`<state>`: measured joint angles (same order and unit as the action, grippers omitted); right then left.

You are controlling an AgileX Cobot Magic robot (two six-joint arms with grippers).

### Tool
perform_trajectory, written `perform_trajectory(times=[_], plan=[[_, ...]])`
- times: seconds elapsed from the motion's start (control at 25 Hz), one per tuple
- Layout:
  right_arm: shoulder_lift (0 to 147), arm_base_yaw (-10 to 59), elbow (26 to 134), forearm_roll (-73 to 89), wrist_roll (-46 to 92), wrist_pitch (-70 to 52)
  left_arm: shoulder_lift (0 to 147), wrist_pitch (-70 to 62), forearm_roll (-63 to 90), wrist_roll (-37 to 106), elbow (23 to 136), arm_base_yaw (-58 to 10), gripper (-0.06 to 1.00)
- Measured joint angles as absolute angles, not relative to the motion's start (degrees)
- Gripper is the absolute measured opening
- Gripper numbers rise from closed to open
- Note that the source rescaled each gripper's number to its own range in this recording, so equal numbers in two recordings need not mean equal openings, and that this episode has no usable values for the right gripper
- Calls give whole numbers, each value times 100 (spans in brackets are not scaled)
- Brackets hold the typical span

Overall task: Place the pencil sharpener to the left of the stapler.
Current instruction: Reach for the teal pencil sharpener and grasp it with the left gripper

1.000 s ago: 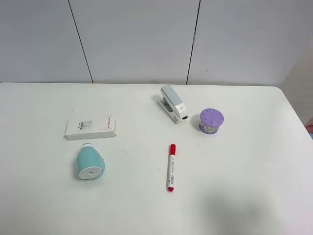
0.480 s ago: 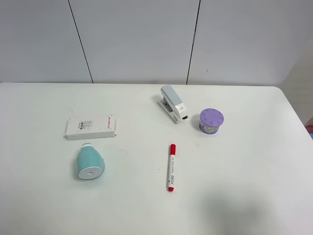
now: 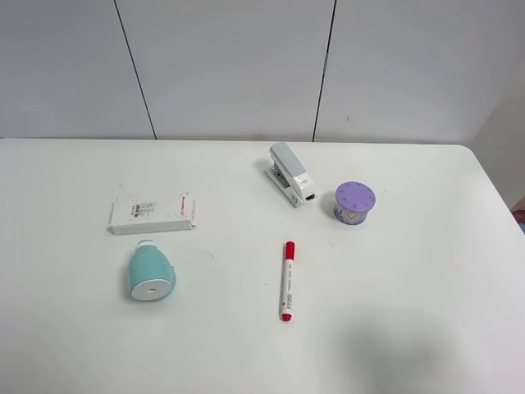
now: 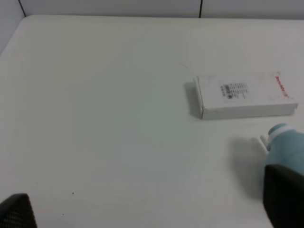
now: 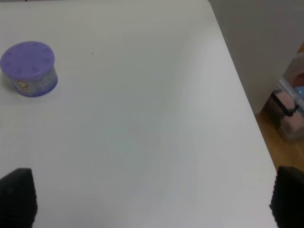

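The task looks unstarted: the pencil sharpener (image 3: 151, 272) lies on its side at the near left of the tabletop (image 3: 410, 271), just nearer than a white box (image 3: 153, 213) and well apart from the stapler (image 3: 292, 174) at the far middle. The left gripper (image 4: 149, 209) and the right gripper (image 5: 152, 199) are both spread wide and hold nothing. Grasping, carrying and setting the sharpener down beside the stapler's left are all yet to be done.

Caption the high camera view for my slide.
The pencil sharpener lies front-left on the white table, well apart from the stapler.
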<state>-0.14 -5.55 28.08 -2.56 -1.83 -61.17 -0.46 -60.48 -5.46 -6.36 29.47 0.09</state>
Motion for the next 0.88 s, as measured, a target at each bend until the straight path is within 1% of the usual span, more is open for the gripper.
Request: perform_trajectory(times=[0.88], plan=[[-14, -555, 2808, -256, -183, -6117, -46, -6048, -538, -636, 2947, 9, 91]])
